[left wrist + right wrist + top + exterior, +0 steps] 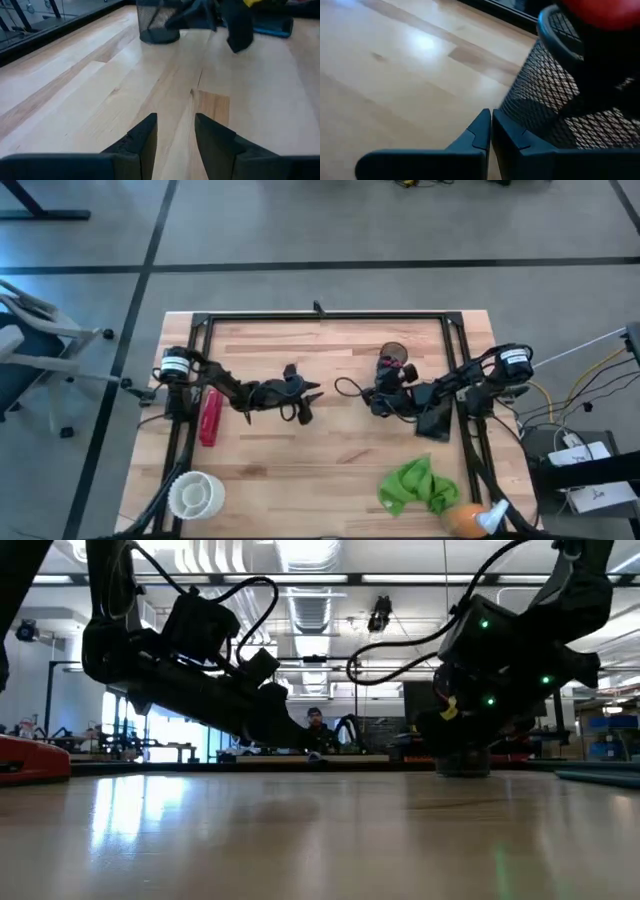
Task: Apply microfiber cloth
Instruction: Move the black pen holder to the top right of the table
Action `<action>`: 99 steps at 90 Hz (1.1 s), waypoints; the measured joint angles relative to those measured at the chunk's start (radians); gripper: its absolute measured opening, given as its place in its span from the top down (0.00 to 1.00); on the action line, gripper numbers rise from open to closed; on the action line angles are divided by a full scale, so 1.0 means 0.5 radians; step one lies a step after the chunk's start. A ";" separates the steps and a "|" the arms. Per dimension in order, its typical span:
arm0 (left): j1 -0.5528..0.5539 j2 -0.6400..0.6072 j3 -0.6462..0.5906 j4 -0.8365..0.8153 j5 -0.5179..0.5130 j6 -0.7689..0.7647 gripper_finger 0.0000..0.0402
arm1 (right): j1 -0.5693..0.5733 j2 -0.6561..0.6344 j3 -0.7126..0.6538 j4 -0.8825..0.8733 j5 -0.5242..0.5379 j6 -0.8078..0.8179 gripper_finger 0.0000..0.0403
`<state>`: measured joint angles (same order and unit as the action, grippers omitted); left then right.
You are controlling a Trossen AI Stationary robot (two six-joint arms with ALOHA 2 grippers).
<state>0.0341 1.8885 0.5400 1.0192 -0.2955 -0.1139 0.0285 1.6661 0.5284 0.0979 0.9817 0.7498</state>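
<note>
The lime-green microfiber cloth [415, 485] lies crumpled on the table near its front right, and no gripper touches it. My left gripper [308, 398] hovers over the table's middle, open, with bare wood between its fingers [175, 131]. My right gripper [378, 402] is right of centre, shut [491, 131], close beside a black mesh cup [560, 100]. The cup stands on the table [393, 358] with a red thing in it. My right gripper stands close against the mesh cup's lower wall [520, 107], its shut fingers low over the table. I cannot tell whether a finger touches the wall.
An orange spray bottle [468, 520] lies just right of the cloth at the front edge. A dark flat tablet [436, 420] lies under the right arm. A red object [209, 416] and a white ring-shaped thing [195, 493] sit at the left.
</note>
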 joint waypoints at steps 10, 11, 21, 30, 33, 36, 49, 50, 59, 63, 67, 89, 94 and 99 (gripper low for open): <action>0.000 0.000 0.000 -0.006 0.000 0.000 0.72 | -0.041 -0.011 -0.003 -0.115 0.048 0.034 1.00; 0.000 0.000 0.000 -0.007 0.000 0.000 0.72 | -0.046 -0.015 -0.004 -0.132 0.053 0.039 1.00; 0.000 0.000 0.000 -0.020 0.000 0.000 0.72 | -0.082 -0.038 -0.011 -0.297 0.080 0.141 1.00; 0.000 -0.002 0.000 -0.038 0.000 0.000 0.73 | -0.102 -0.060 -0.024 -0.413 0.085 0.220 1.00; 0.000 -0.003 0.000 -0.041 0.000 0.000 0.73 | -0.110 -0.070 -0.032 -0.444 0.089 0.243 1.00; 0.000 -0.004 0.000 -0.042 0.000 0.000 0.74 | -0.114 -0.078 -0.039 -0.468 0.104 0.253 1.00; 0.000 -0.011 0.000 -0.072 0.000 0.000 0.75 | -0.169 -0.137 -0.082 -0.555 0.156 0.265 1.00; 0.000 -0.011 0.000 -0.074 0.000 0.000 0.75 | -0.174 -0.142 -0.085 -0.555 0.156 0.265 1.00; 0.000 -0.011 0.000 -0.083 -0.001 0.000 0.75 | -0.234 -0.175 -0.108 -0.557 0.163 0.227 1.00; 0.000 -0.011 0.000 -0.087 -0.001 0.000 0.75 | -0.268 -0.179 -0.110 -0.557 0.171 0.185 1.00; 0.000 -0.011 0.000 -0.087 -0.001 0.000 0.75 | -0.305 -0.179 -0.109 -0.554 0.172 0.145 1.00; 0.000 -0.012 0.000 -0.101 -0.001 0.000 0.75 | -0.496 -0.178 -0.109 -0.560 0.169 -0.005 1.00; 0.000 -0.012 0.000 -0.102 -0.002 0.000 0.75 | -0.532 -0.178 -0.110 -0.564 0.165 -0.035 1.00; 0.000 -0.012 0.000 -0.103 -0.002 0.000 0.75 | -0.556 -0.178 -0.109 -0.564 0.137 -0.056 1.00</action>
<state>0.0341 1.8824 0.5400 0.9678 -0.2962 -0.1139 -0.2493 1.5772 0.4737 -0.1842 1.0502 0.7219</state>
